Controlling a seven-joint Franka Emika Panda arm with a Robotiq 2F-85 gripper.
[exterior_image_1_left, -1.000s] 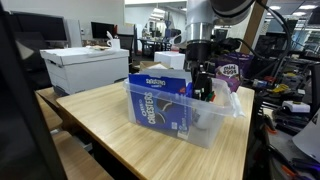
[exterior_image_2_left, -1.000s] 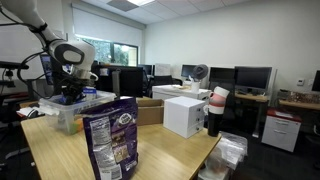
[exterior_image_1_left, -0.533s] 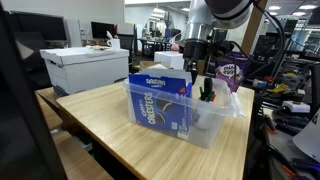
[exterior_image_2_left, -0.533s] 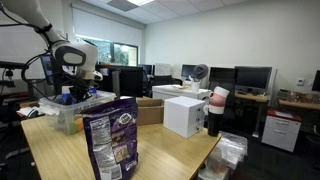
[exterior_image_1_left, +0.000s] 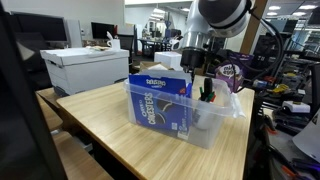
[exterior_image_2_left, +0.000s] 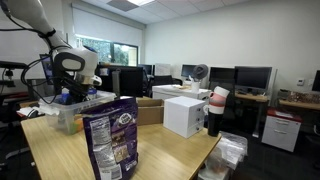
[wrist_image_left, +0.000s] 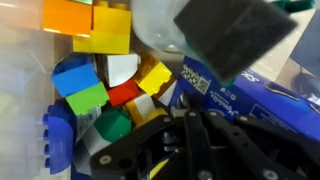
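one arm on station, and its gripper (exterior_image_1_left: 205, 90) hangs inside the upper part of the clear plastic bin (exterior_image_1_left: 214, 130) on the wooden table (exterior_image_1_left: 110, 125). finger state: drawn together, narrow, with no visible gap; in the wrist view the gripper (wrist_image_left: 190, 125) shows as a dark mass meeting at a point over the pile. i cannot tell from any view whether a piece is pinched between the tips, as the exterior views are too small and the wrist view is blurred there. contents of the bin: loose toy blocks (wrist_image_left: 85, 98) lie heaped against one wall, namely an orange block (wrist_image_left: 70, 15) beside a yellow block (wrist_image_left: 112, 28) at the far edge, then a blue block (wrist_image_left: 72, 72), a red block (wrist_image_left: 125, 93) and a white block (wrist_image_left: 122, 68) touching one another nearer the fingers. a blue cookie box (exterior_image_1_left: 160, 100) stands on edge in the same bin, just beside the gripper, and its printed face runs along the pile in the wrist view (wrist_image_left: 250, 105). surroundings: a purple bag (exterior_image_2_left: 112, 140) stands upright on the table, close by the bin (exterior_image_2_left: 70, 122) in an exterior view, and a white box (exterior_image_1_left: 85, 68) sits beyond the table's far edge.
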